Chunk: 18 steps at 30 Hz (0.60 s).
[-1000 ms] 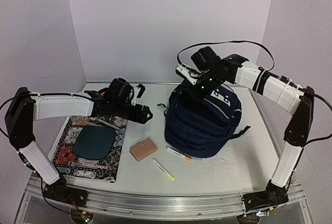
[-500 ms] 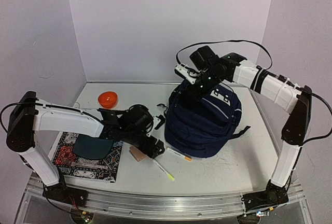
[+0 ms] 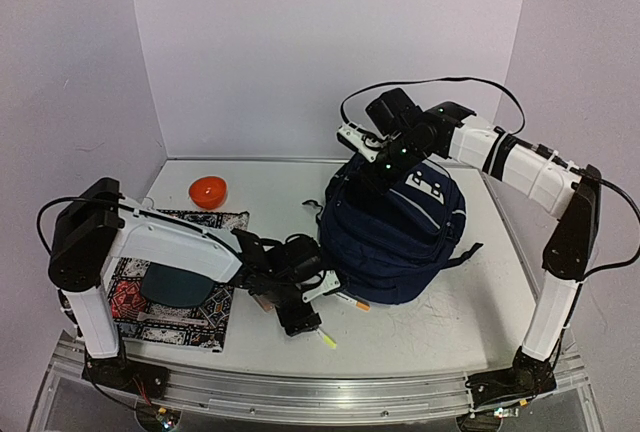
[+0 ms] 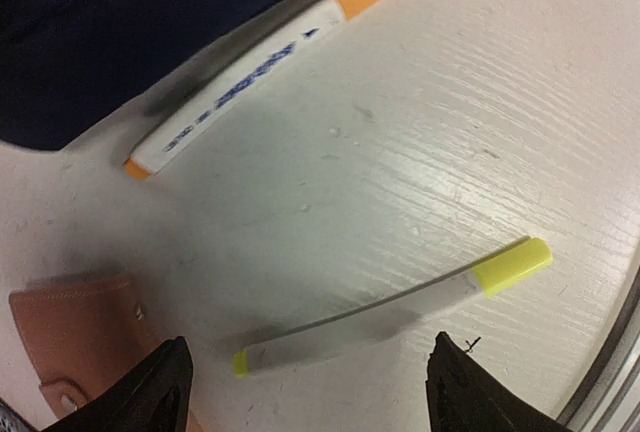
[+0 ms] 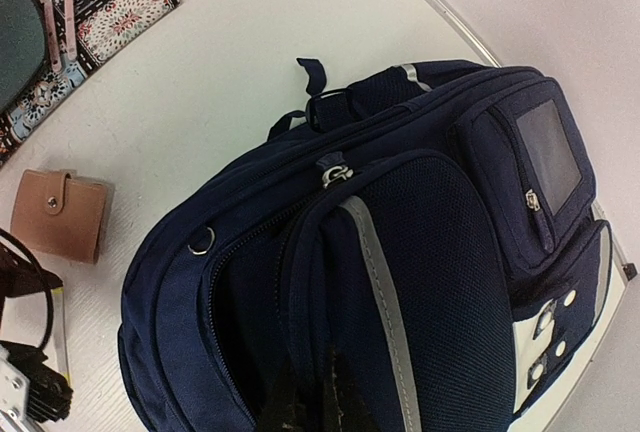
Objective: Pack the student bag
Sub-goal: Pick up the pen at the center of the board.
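Observation:
The student bag (image 3: 395, 237), navy with grey stripes, stands at the table's middle right and fills the right wrist view (image 5: 420, 252). My right gripper (image 3: 378, 174) is shut on a fold of fabric at the edge of its open front pocket (image 5: 335, 392). My left gripper (image 3: 305, 320) hangs low and open over a thin pen with a yellow cap (image 4: 390, 307). One fingertip stands on each side of the pen (image 4: 312, 392), apart from it. A white marker with orange ends (image 4: 270, 62) lies against the bag's base (image 4: 110, 22).
A brown wallet (image 4: 75, 337) lies just left of the left gripper, partly under the arm (image 3: 262, 299). A patterned placemat (image 3: 145, 307) with a dark plate on it lies front left. A red bowl (image 3: 208, 190) sits behind it. The table's front edge is close to the pen.
My left arm has swung from over the placemat toward the front right and come down over the yellow-capped pen. The right arm and the bag have barely moved.

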Motion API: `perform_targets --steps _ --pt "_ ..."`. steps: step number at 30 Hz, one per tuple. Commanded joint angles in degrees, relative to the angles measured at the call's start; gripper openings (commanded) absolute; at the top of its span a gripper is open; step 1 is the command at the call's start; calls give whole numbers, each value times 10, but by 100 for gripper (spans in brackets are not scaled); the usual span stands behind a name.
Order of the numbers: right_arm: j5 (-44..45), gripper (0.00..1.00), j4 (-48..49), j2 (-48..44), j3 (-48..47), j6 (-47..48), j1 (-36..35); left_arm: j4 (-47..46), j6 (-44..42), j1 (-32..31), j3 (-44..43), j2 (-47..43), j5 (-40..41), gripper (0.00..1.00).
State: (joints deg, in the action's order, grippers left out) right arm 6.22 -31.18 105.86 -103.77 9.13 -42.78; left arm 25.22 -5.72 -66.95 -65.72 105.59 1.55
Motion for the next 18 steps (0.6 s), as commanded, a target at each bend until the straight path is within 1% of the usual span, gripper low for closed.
perform_targets --steps 1,5,7,9,11,13,14,18 --pt "-7 0 25 -7 -8 -16 1 42 -110 -23 -58 43 7 81" --pt "-5 0 25 -8 -7 -16 1 48 -130 -25 -72 59 -14 79" --pt "-4 0 25 -8 -7 -17 1 54 -136 -26 -76 73 -14 74" --pt "-3 0 25 -8 -7 -16 1 63 -138 -25 -81 88 -14 65" --pt "-3 0 25 -8 -8 -16 1 71 -139 -25 -84 102 -14 53" --pt "-3 0 25 -7 -10 -14 1 76 -138 -26 -85 114 -14 39" --pt "-3 0 25 -7 -11 -13 1 77 -138 -26 -85 116 -14 33" --pt "-3 0 25 -4 -15 -11 1 79 -136 -26 -88 101 -15 18"
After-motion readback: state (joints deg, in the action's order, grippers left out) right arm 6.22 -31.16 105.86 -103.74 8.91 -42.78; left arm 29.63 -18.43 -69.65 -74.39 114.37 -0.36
